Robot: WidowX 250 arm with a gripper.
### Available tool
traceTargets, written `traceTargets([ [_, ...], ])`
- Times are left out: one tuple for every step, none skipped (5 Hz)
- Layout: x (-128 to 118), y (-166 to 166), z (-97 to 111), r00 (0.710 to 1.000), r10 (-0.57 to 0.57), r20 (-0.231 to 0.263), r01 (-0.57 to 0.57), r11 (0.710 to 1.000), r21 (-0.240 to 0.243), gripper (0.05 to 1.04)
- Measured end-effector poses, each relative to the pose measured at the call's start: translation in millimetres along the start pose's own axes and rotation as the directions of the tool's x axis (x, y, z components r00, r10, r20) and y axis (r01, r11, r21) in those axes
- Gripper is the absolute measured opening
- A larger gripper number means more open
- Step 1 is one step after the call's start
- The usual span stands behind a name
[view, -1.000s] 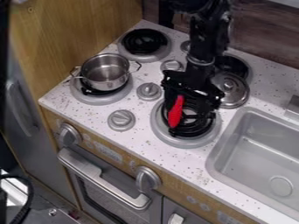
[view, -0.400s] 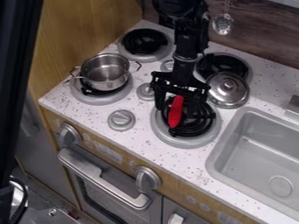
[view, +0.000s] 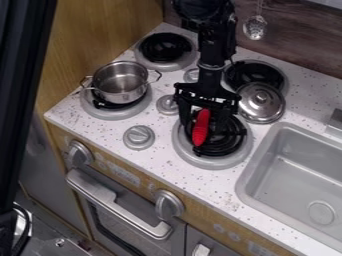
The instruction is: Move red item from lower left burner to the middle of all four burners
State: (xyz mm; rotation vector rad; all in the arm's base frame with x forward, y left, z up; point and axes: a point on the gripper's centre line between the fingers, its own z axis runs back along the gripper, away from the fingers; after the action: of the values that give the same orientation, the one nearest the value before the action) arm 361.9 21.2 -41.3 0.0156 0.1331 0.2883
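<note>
Downward gripper point(view: 208, 121), fingers apart.

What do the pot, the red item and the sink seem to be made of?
Pot: shiny metal, likely stainless steel, judging by its bright reflections.
Red item: matte, seemingly textured; plastic or silicone, perhaps, from its even color without glare.
Sink: smooth, dull gray, probably molded plastic, though painted metal is possible.

Red item point(view: 200, 131) on burner point(view: 195, 159) near sink point(view: 249, 172); gripper point(view: 207, 122) over it, fingers apart. Pot point(view: 121, 85) on another burner point(view: 113, 114).
</note>
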Motion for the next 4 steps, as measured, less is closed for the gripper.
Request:
traceTargets([
  [1.1, 0.0, -9.3, 1.000, 0.005, -0.003, -0.005, 1.000, -0.005, 0.667],
  [-0.4, 0.3, -9.3, 1.000, 0.006, -0.012, -0.006, 1.000, -0.003, 0.416],
  [-1.3, -1.7, -9.9, 1.000, -0.004, -0.015, 0.004, 1.000, -0.001, 0.382],
  [-3.9, -0.7, -7.8, 0.999, -0.018, -0.032, 0.019, 0.999, 0.035, 0.382],
])
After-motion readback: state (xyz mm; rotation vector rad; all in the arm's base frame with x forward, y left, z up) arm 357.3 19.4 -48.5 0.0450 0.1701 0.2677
